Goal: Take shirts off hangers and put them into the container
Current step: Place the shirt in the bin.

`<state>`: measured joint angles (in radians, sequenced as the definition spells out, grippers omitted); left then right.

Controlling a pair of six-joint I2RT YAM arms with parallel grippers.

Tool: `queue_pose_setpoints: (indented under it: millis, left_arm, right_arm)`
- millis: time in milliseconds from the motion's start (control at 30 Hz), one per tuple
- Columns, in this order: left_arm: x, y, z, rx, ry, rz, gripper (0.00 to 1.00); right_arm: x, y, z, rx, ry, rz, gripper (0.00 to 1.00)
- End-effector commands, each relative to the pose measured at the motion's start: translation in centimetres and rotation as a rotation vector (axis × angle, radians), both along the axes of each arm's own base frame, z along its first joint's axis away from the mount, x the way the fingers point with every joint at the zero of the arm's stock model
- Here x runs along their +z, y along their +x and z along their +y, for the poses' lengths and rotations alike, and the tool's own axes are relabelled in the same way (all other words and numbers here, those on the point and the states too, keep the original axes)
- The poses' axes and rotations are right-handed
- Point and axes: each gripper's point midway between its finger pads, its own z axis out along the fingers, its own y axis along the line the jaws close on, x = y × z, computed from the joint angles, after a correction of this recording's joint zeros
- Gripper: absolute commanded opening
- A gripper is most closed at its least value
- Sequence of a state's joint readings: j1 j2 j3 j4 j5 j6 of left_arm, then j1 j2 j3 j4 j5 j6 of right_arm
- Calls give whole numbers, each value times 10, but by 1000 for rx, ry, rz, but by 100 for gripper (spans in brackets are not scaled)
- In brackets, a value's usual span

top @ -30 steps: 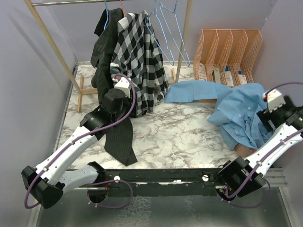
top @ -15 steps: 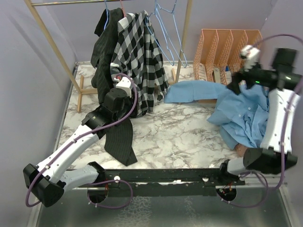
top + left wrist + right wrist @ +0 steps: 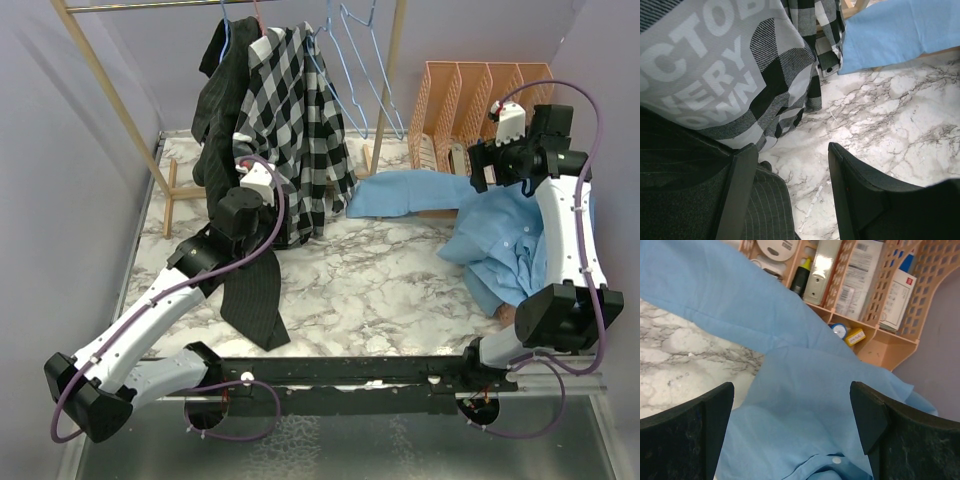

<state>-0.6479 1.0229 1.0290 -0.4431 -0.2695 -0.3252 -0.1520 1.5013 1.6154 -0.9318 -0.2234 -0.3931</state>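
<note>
The black-and-white checked shirt [image 3: 295,120] and the black pinstriped shirt [image 3: 225,110] hang on the rack, the pinstriped one trailing onto the table. My left gripper [image 3: 790,192] stands open beside their lower edges, with bare marble between its fingers [image 3: 742,190] and pinstriped cloth at the left one. Empty light blue hangers [image 3: 355,60] hang further right. The light blue shirt [image 3: 505,235] lies spread at the right. My right gripper [image 3: 792,425] hovers wide open above it, holding nothing. Of the container only a salmon sliver [image 3: 507,316] shows under that shirt.
A peach upright file organizer [image 3: 490,105], holding small items, stands at the back right, just behind the blue shirt. The wooden rack's posts [image 3: 388,75] and feet [image 3: 172,195] stand at the back. Grey walls close in on the left and right.
My right arm has swung in from the table's right edge to above the blue shirt, and its jaws have opened wide. The left arm has hardly moved.
</note>
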Motion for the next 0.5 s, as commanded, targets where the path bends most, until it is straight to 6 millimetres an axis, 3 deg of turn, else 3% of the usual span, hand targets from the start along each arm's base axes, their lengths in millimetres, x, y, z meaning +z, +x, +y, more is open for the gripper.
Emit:
queue_pose_setpoints:
  millis: [0,100,367,433,467]
  left_arm:
    - [2,-5,4,10,-20,-8,61]
    - [-3,-6,5,7,-10,-4,61]
    - [-16,-3,1,-10,8,11,61]
    - [-19,-3,-1,-17,9,17,61]
    - [-20,-2,-1,-18,10,18,61]
  right_arm:
    - [-8,14,-26,-81,-114,-18,100]
    - [-22,12,-40,-88,-197,4,100]
    - [-71,-14,-44,9,-287,144,100]
    - [-80,-19,-44,24,-292,168,95]
    - [-83,-20,-43,27,-290,179,88]
